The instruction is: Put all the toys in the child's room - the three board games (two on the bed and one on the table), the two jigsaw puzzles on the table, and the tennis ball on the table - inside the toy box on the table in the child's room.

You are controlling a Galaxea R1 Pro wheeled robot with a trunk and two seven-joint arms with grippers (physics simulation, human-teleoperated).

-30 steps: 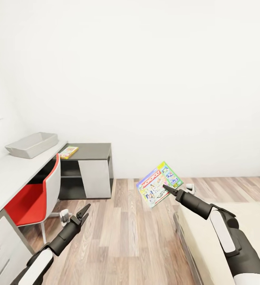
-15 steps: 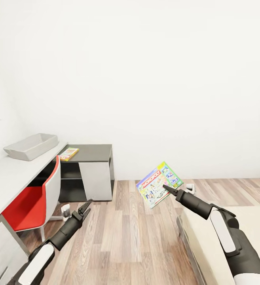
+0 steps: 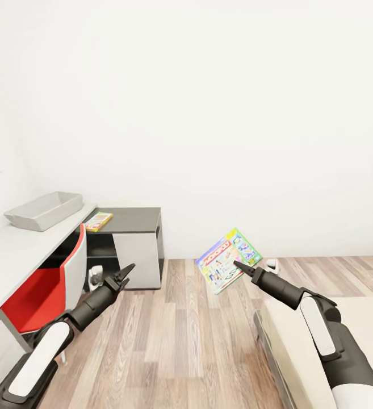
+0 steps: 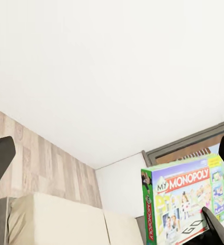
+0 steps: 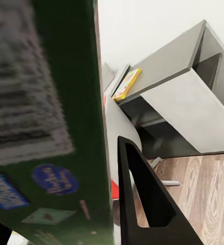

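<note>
My right gripper (image 3: pixel 238 266) is shut on the lower edge of the white-green Monopoly board game (image 3: pixel 227 259), which hangs tilted in the air over the wood floor. The box's front also shows in the left wrist view (image 4: pixel 186 201), and its dark green back (image 5: pixel 50 127) lies against one finger (image 5: pixel 148 204) in the right wrist view. Beside the red chair, my left gripper (image 3: pixel 126 274) stands open and holds nothing. The light-grey toy box (image 3: pixel 43 210) sits on the pale grey table (image 3: pixel 10 247) at the left. The beige bed (image 3: pixel 322 346) is at the lower right.
A red and white chair (image 3: pixel 50 278) stands tucked at the table, close to my left arm. A small yellow-green box (image 3: pixel 98 221) lies on the lower dark-grey cabinet (image 3: pixel 132 218). Wood floor stretches between the chair and the bed. A small white object (image 3: pixel 272 264) is part of my right gripper's wrist.
My left arm has risen and reached forward, next to the chair. The right gripper keeps the Monopoly box at almost the same spot. The view has shifted slightly.
</note>
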